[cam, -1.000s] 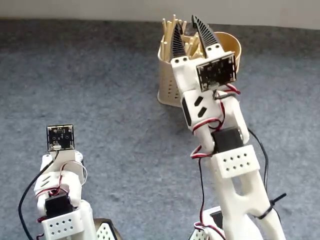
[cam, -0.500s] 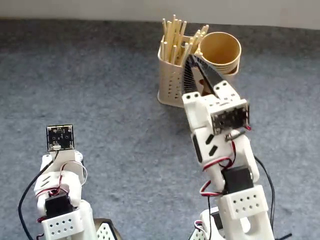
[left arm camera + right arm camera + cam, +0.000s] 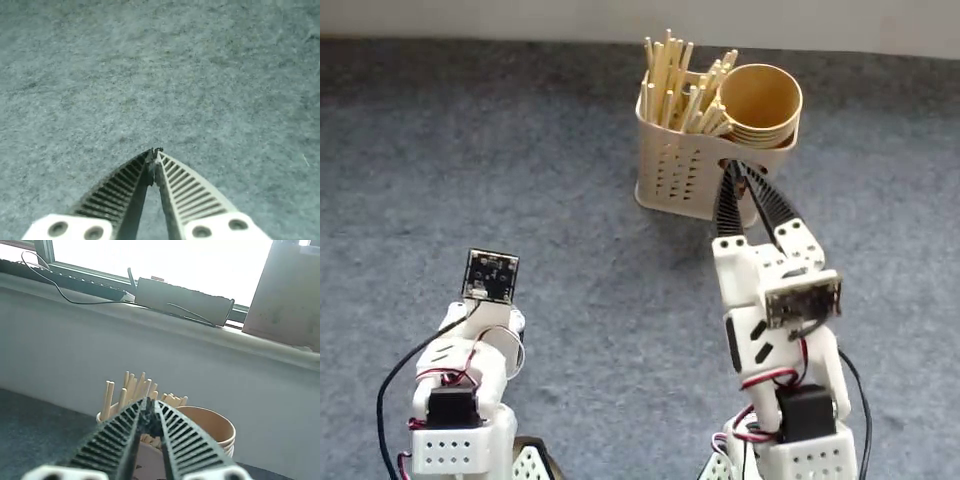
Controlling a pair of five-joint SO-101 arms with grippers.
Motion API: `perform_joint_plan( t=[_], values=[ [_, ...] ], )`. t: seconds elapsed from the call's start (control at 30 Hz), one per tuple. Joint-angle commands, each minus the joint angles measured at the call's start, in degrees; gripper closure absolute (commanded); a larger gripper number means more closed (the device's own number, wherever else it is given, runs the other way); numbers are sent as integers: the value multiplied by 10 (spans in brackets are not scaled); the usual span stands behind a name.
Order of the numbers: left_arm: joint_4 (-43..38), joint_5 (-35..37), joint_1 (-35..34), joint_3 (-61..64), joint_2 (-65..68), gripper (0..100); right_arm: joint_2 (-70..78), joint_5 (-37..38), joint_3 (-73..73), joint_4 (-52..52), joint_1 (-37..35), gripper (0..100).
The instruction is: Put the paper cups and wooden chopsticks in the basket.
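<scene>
A cream slotted basket (image 3: 685, 175) stands at the far middle of the grey carpet. Inside it, several wooden chopsticks (image 3: 672, 75) stand upright on one side, with a stack of paper cups (image 3: 760, 100) beside them. My right gripper (image 3: 731, 168) is shut and empty, its tips just in front of the basket's near wall, below the cups. The right wrist view has the shut right gripper (image 3: 149, 402) level with the chopsticks (image 3: 125, 390) and the cups (image 3: 212, 422). My left gripper (image 3: 155, 150) is shut and empty, pointing down at bare carpet at the near left.
Grey carpet (image 3: 520, 180) covers the whole table, with open room left and right of the basket. A pale wall (image 3: 520, 18) runs along the far edge. Behind it, a window sill (image 3: 200, 325) carries a cable and a long white box.
My right gripper was open above the basket; it has drawn back toward the near side, come lower and shut. The left arm has shifted slightly to the right.
</scene>
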Motion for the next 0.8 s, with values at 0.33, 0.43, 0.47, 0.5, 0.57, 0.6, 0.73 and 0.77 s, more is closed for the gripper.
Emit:
perform_joint_plan(
  t=[0.33, 0.43, 0.47, 0.5, 0.57, 0.6, 0.73, 0.77],
  values=[
    [5, 4, 38, 11, -4, 994, -172, -5, 113, 172, 17, 990],
    [5, 4, 38, 11, -4, 994, -175, -6, 131, 212, 17, 990],
    [5, 4, 38, 11, -4, 994, -175, -6, 138, 221, 17, 990],
    [5, 4, 38, 11, -4, 994, -175, -6, 143, 230, 17, 990],
    [5, 4, 38, 11, -4, 994, -175, -6, 160, 255, 17, 990],
    [5, 4, 38, 11, -4, 994, -175, -6, 168, 271, 17, 990],
    [5, 4, 38, 11, -4, 994, -175, -6, 215, 333, 16, 990],
    [5, 4, 38, 11, -3, 994, -175, -6, 229, 344, 16, 990]
  ],
)
